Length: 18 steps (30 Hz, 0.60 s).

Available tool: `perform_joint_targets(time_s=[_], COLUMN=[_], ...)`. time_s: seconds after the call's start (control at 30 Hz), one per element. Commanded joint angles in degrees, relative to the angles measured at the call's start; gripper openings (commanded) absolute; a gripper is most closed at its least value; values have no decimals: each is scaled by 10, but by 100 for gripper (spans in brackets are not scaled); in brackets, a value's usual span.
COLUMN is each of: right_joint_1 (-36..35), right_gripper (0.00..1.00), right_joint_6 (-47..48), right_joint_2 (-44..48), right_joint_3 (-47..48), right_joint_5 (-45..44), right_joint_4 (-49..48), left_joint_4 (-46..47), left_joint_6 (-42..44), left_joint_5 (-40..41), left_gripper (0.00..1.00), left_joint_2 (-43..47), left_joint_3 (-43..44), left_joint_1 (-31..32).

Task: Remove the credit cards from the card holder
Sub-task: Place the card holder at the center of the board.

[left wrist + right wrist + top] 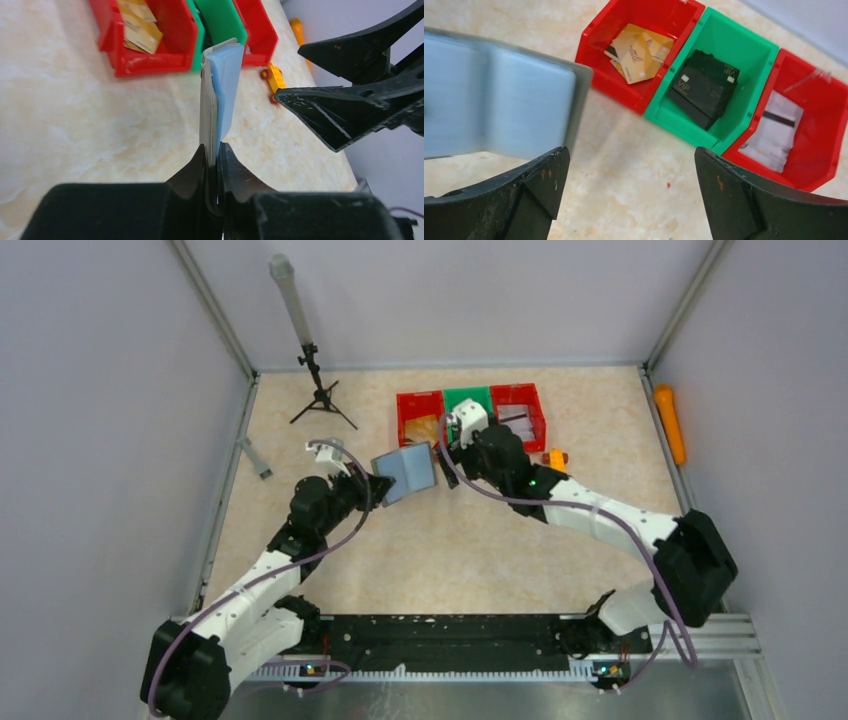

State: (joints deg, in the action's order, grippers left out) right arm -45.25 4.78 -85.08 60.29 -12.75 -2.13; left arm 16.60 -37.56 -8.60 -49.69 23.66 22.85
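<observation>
My left gripper [216,150] pinches the holder [222,85]; my right gripper [631,162], gaping empty beside it, should square up before nipping a card.

The left end effector [212,155] is pinching the card holder [223,87] edge-on at bottom centre. The right end effector [295,72] is gaping at the right, and gold credit cards [140,27] are lying in the upper-left red bin [150,61].

"VIP" stands in pale letters on the topmost black plastic card [706,86] in the green plastic bin [736,37]. The print on the gold cards [639,56] is unreadable.
</observation>
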Motion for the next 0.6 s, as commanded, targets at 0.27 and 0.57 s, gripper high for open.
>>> perform_joint_targets(time_s=[0.27,0.57], right_joint_1=[2,3], right_gripper=[98,94], right_joint_6=[-185,-261], right_joint_2=[133,53], right_joint_3=[-209,-325], right_joint_5=[77,169], right_joint_4=[-167,-410], left_joint_4=[135,37], left_joint_6=[-44,13], left_joint_5=[-229,-184], left_gripper=[0,21], left_joint_2=[-280,-324], left_joint_3=[60,118], left_joint_1=[7,28])
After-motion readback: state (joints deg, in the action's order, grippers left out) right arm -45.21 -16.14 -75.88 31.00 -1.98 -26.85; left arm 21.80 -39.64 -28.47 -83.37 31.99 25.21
